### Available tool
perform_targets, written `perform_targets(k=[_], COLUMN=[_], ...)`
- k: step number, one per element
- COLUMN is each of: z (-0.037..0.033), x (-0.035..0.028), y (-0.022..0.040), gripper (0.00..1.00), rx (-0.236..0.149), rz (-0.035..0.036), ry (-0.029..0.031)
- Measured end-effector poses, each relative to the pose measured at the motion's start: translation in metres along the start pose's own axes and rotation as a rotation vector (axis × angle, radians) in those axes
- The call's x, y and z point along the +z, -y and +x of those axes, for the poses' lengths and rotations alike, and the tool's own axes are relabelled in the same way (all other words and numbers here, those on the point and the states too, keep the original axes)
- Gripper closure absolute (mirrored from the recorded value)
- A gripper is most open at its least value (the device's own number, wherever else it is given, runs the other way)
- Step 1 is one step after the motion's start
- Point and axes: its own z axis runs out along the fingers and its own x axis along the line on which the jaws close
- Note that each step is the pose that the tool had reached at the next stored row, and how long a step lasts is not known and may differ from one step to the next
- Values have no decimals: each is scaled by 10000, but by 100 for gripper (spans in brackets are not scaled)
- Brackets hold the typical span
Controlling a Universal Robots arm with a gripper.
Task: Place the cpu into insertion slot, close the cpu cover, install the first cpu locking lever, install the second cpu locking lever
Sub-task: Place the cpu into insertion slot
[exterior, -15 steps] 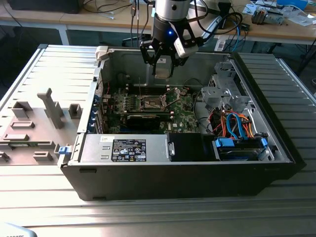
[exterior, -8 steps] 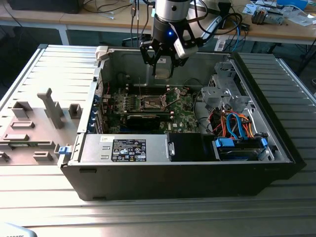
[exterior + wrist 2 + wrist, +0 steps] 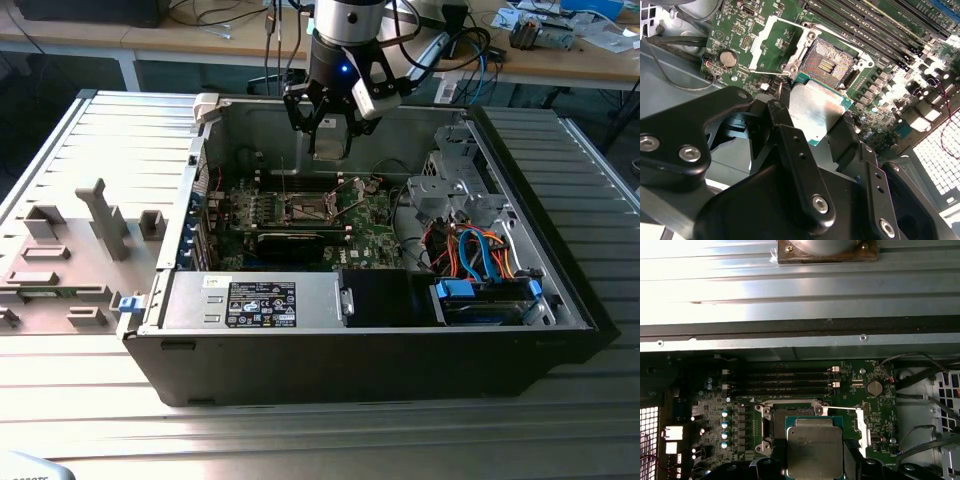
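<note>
Plainly clamped on the cpu (image 3: 816,111) with the tool (image 3: 327,130), above the motherboard (image 3: 360,215) and not yet in the bare insertion slot (image 3: 832,62); could bend the slot's contacts or clip the swung-open cpu cover (image 3: 771,42) beside it if lowered skewed or off-centre. From the exterior view's left: a grey fixture tray (image 3: 60,285) on the desk (image 3: 300,440), then the open computer case (image 3: 350,360) holding the motherboard, a labelled power unit (image 3: 255,300) and, rightmost, a drive cage (image 3: 450,180) with orange and blue cables (image 3: 480,255)

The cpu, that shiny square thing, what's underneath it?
The end effector holds the cpu above the green motherboard. Beneath it lies the insertion slot, uncovered, its cpu cover swung open beside it. In the first wrist view the cpu hides most of the slot's inside.
</note>
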Motion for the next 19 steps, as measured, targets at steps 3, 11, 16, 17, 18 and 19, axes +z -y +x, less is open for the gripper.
perform_targets(k=[3,11,16,17,18,19], z=[0,-1,-1,-1,-2,-2], x=[-1,-2,1,1,8,11], y=[16,41,41,41,42,43], gripper=[46,46,46,46,46,46], rx=[0,0,16,20,58,77], rz=[0,6,8,7,7,7], ry=[0,0,1,1,4,6])
